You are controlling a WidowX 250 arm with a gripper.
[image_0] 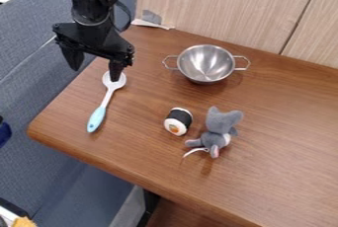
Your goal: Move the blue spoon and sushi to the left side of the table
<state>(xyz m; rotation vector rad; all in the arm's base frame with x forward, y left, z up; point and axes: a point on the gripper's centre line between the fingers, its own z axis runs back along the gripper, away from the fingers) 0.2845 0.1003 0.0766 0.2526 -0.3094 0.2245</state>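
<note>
As the spoon slants, its blue handle points lower left.

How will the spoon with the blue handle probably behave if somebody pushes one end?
The spoon is probably stiff: its shaft looks straight, like hard plastic. Being long and lying flat, it would more likely swing around than roll. The smooth-looking table may let it slide easily.

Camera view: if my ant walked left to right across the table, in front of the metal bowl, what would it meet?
Spoon with a blue handle, sushi, gray stuffed animal.
</note>
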